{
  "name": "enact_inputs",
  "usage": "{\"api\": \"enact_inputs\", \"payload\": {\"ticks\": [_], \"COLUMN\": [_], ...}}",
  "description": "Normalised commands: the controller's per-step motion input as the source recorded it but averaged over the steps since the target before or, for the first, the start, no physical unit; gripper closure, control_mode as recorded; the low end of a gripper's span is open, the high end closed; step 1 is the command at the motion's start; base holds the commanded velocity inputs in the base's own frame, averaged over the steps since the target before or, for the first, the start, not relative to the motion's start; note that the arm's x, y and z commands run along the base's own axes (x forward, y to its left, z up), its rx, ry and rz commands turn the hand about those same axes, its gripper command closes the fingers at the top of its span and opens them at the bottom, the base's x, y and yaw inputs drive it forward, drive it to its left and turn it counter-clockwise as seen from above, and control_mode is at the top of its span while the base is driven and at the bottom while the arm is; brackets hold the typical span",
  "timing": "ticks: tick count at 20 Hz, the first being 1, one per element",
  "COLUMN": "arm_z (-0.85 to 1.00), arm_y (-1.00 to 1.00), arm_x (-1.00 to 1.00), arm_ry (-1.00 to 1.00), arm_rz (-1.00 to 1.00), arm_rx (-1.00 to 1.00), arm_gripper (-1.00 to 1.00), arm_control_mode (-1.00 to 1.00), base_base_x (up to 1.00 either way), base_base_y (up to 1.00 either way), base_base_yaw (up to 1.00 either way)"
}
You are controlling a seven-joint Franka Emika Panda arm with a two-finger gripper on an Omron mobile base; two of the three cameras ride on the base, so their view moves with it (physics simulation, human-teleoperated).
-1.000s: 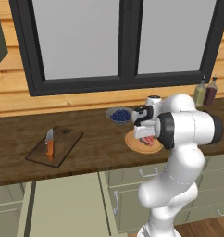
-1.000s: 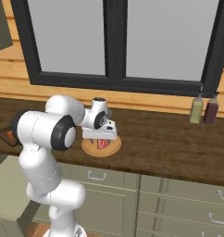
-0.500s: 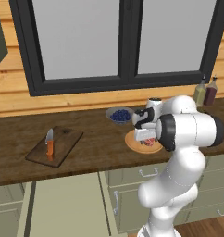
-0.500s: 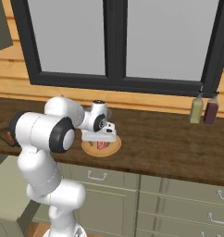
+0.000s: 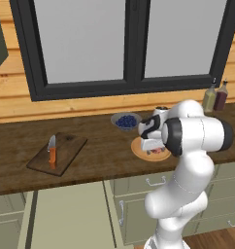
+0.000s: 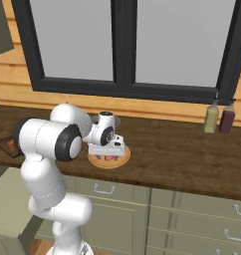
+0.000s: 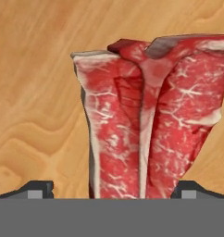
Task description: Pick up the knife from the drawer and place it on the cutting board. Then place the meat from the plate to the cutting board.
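You are looking at the second half of the task: the knife [image 5: 52, 150] is already lying on the cutting board [image 5: 58, 153] at the left of the bench [image 5: 100, 155], so only the transfer of the meat [image 7: 146, 120] is remaining. Over the last second the hand has been sinking closer to the plate [image 6: 121, 160], and the pincer [image 7: 112, 187] is now sitting low over it, its two dark tips flanking the steak slab with the meat between them. You cannot tell from these views whether the tips are already pressing on the meat or standing just clear of it; judge the grasp as imminent, not confirmed. The meat is resting on the tan plate, near the bowl of blue berries [image 5: 125, 120]. The bench is running dark brown under a black-framed window [image 5: 129, 44], with two bottles [image 6: 219, 116] standing at its far right and pale green cabinet fronts [image 6: 192, 219] below.
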Motion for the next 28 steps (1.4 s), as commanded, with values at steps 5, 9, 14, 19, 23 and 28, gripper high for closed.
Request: {"api": "enact_inputs", "payload": {"ticks": [5, 9, 14, 19, 23, 28], "arm_z": [-0.10, 0.00, 0.00, 0.00, 0.00, 0.10], "arm_y": [0.00, 0.00, 0.00, 0.00, 0.00, 0.00], "arm_x": [0.01, 0.00, 0.00, 0.00, -0.04, -0.22], "arm_ry": [0.00, 0.00, 0.00, 0.00, 0.00, -0.12], "arm_rz": [0.00, 0.00, 0.00, 0.00, 0.00, 0.00], "arm_rx": [0.00, 0.00, 0.00, 0.00, 0.00, 0.00], "arm_gripper": [-1.00, -1.00, 1.00, 1.00, 1.00, 1.00], "arm_control_mode": [-1.00, -1.00, -1.00, -1.00, -1.00, -1.00], "base_base_x": [0.00, 0.00, 0.00, 0.00, 0.00, 0.00], "base_base_y": [0.00, 0.00, 0.00, 0.00, 0.00, 0.00], "base_base_yaw": [0.00, 0.00, 0.00, 0.00, 0.00, 0.00]}}
